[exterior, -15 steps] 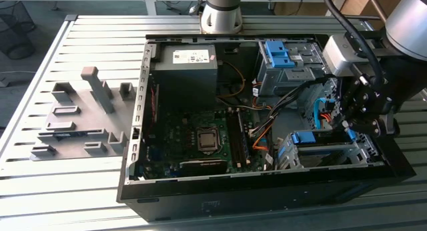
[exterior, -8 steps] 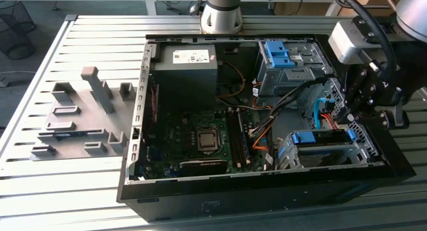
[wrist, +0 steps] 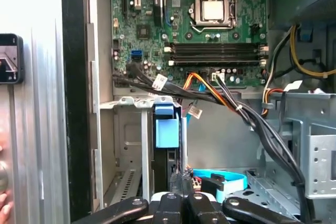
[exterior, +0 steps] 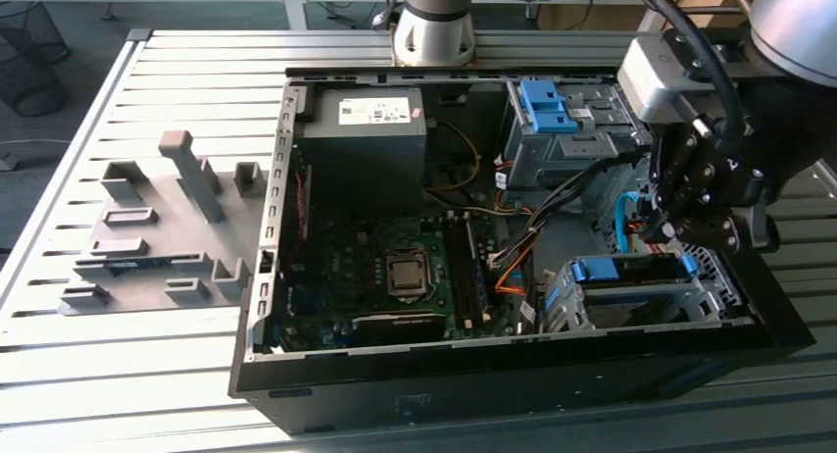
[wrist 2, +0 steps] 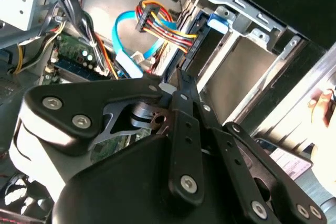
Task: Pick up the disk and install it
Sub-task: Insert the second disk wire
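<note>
Disk (exterior: 634, 270) sits in the drive cage (exterior: 693, 301) at the corner of the open case (exterior: 523, 375) nearest the camera on the exterior view's right. Its blue carrier edge shows along the cage top, so it looks at least partly seated.

The gripper (exterior: 658, 232) hangs just above and slightly behind that edge, close to it; whether they touch I cannot tell. Its fingers look pressed together with nothing between them, as both wrist views suggest.

In the first wrist view the disk (wrist: 167, 129) is seen edge-on in its slot. Its narrow blue strip runs straight away from the gripper (wrist: 184, 195) toward the motherboard (wrist: 210, 19). The disk therefore lies directly ahead of the fingertips, in line with them, and the cables (wrist: 236, 106) cross beyond it.
</note>
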`<control>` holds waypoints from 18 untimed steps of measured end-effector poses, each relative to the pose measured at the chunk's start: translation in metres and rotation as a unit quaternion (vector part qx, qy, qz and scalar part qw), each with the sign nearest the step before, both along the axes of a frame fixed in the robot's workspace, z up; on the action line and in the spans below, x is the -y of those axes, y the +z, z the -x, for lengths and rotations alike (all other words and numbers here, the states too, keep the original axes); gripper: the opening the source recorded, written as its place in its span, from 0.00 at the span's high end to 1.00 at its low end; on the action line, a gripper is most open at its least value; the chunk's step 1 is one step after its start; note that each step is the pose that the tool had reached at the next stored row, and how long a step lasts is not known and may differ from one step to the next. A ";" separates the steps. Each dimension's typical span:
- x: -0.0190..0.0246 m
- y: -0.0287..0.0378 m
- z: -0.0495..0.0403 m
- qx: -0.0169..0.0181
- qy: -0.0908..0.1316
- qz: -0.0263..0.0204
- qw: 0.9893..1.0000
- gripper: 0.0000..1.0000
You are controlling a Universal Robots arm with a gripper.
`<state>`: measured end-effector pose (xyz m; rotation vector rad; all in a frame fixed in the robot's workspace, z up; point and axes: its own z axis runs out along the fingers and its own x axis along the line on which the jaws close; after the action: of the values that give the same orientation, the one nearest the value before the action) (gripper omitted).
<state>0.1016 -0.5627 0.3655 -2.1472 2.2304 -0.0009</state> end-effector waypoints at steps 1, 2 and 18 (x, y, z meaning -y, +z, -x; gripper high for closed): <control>-0.0003 0.0026 0.0001 0.000 0.000 0.000 1.000 0.89; -0.0010 0.0053 0.0002 0.000 0.000 0.000 1.000 0.89; -0.0194 0.0253 0.0003 -0.009 0.000 0.001 1.000 0.89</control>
<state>0.1013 -0.5433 0.3909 -2.1567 2.2406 0.0174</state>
